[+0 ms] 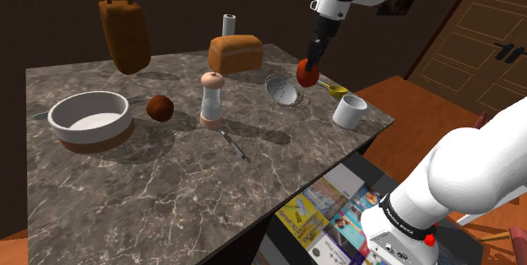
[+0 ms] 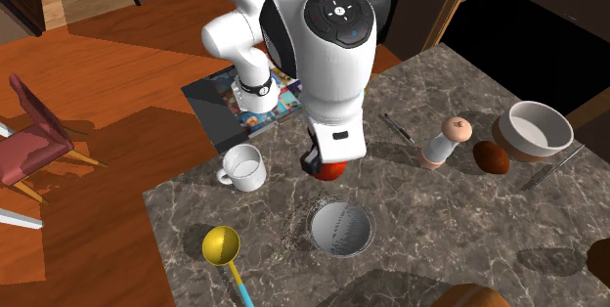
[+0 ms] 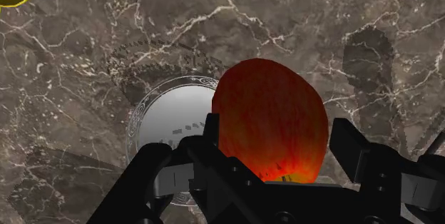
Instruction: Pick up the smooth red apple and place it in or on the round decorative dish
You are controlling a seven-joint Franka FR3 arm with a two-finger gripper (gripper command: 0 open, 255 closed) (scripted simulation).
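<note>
At the shoulder view's left a round white pot with a brown base (image 1: 89, 120) is seen on the dark veined marble table (image 1: 169, 196); a brown bag (image 1: 124, 31) is seen at the far left corner; right of the pot a dark brown rounded lump (image 1: 160, 107) is set; next, a pink and white grinder (image 1: 212, 99) is stood upright, with a thin grey utensil (image 1: 235, 145) laid flat on its near side; at the far edge a brown loaf of bread (image 1: 236, 52) is placed, with a white cylinder (image 1: 229, 24) behind it; further right the round silver dish with an ornate rim (image 1: 283, 89) is found on the table; just right of it the smooth red apple (image 1: 306, 74) is held clear of the tabletop by the all-black gripper (image 1: 311, 62), the jaws being clasped on its sides; in the wrist view the apple (image 3: 267, 108) is seen between the fingers (image 3: 342, 140), overlapping the dish's rim (image 3: 146, 112); right of the apple a yellow spoon (image 1: 334, 89) is laid; a plain white mug (image 1: 349, 111) is stood near the table's right edge.
</note>
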